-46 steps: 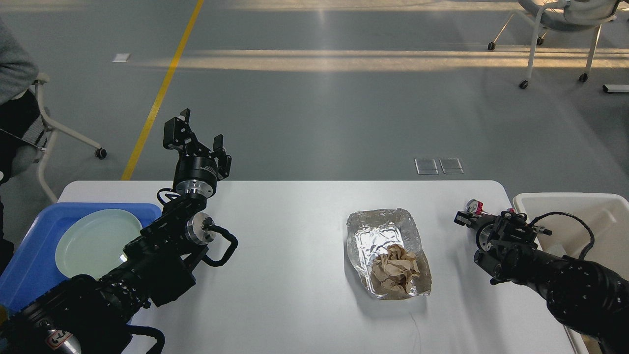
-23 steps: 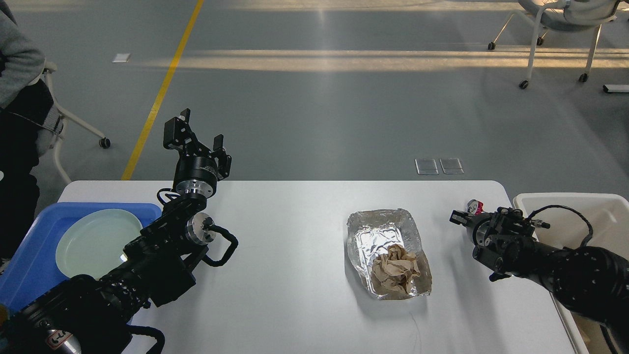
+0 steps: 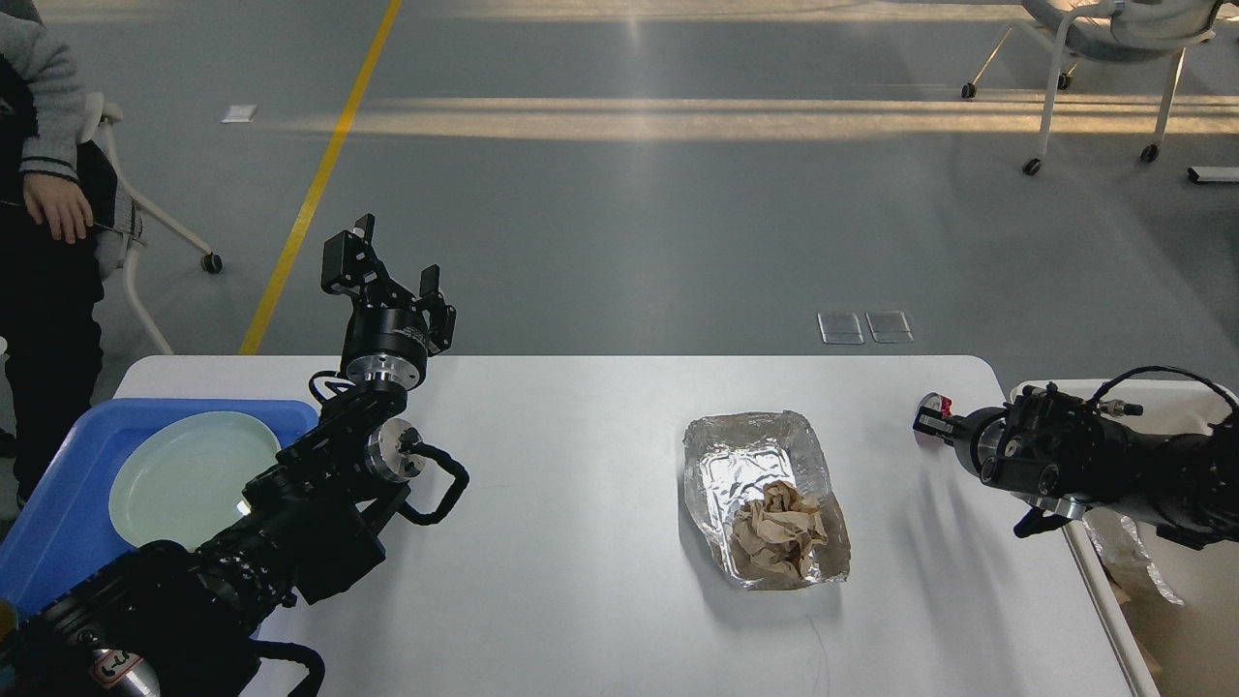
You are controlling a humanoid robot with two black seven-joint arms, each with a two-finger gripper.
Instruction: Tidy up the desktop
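The white counter [image 3: 581, 542] fills the lower view. A blue tray [image 3: 58, 503] with a pale plate [image 3: 189, 474] sits at its left edge, a foil pan [image 3: 765, 484] holding crumpled paper [image 3: 779, 528] right of centre. Left gripper [image 3: 387, 276] stands raised, fingers spread; right gripper [image 3: 924, 418] fingers too small to tell.

The right arm swings outward toward the off-white bin [image 3: 1176, 620], carrying the right gripper [image 3: 931, 418] up and to the right and leaving the small red-and-silver thing [image 3: 935, 404] on the counter, while the person [image 3: 44, 194] at far left stands, hand now showing.
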